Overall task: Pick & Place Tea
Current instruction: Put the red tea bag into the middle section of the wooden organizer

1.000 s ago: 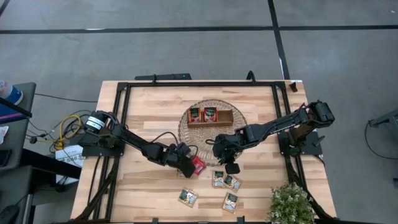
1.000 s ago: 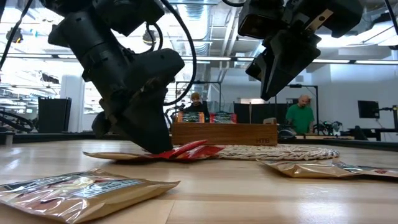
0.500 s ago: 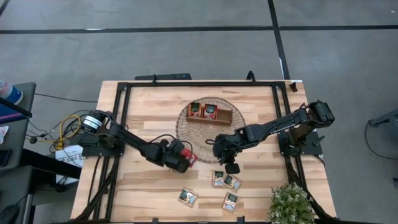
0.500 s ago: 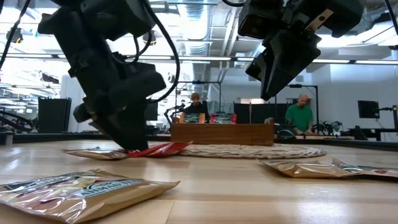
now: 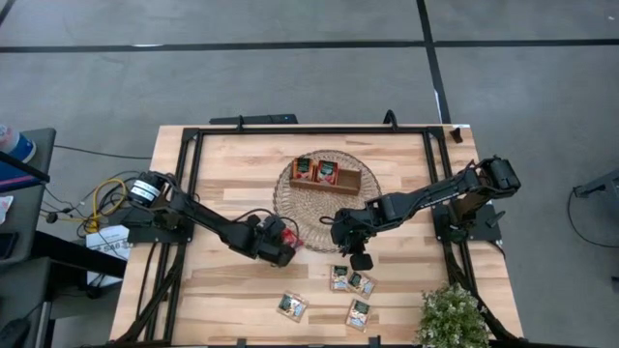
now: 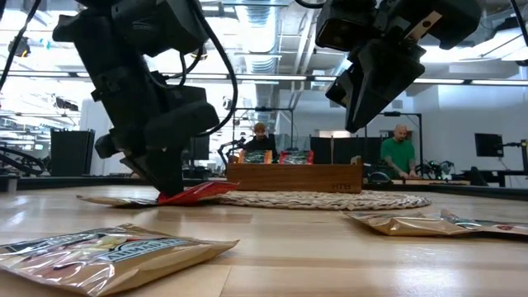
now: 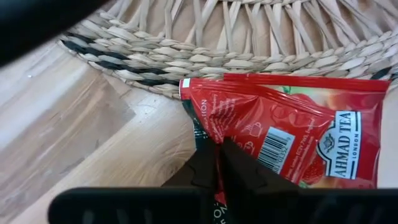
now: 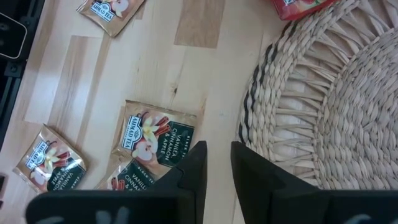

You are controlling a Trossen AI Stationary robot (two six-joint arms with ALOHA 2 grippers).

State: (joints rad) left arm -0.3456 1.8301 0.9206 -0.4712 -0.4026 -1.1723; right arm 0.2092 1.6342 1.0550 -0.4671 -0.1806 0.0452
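A red tea sachet [image 7: 292,137] lies at the near-left rim of the round wicker mat [image 5: 324,205], its far edge on the weave; my left gripper [image 7: 216,163] is shut on it. A wooden tray [image 5: 327,177] with sachets in it stands on the mat's far part. My right gripper [image 8: 216,163] hangs above the table by the mat's near-right rim, slightly open with nothing between its fingers. Several pale sachets [image 5: 350,281] lie flat on the table near the front. My left gripper pinches the red sachet's edge [image 7: 208,134], close to one corner, between its two fingers. The fingers come slanting down from the table's left side. The held end sits low by the table, and the rest [image 6: 198,191] slopes up onto the mat's rim.
A potted plant [image 5: 453,317] stands at the near right corner. Black rails [image 5: 184,193] run along the table's sides. Two more pale sachets [image 5: 292,306] [image 5: 359,313] lie near the front edge. People show in the room beyond the table [image 6: 400,157].
My left gripper has gone toward the table's left edge and a little toward the far edge, dragging the red sachet over the wood to the mat's rim. The mat with its tray has shifted slightly leftward. My right gripper has kept still.
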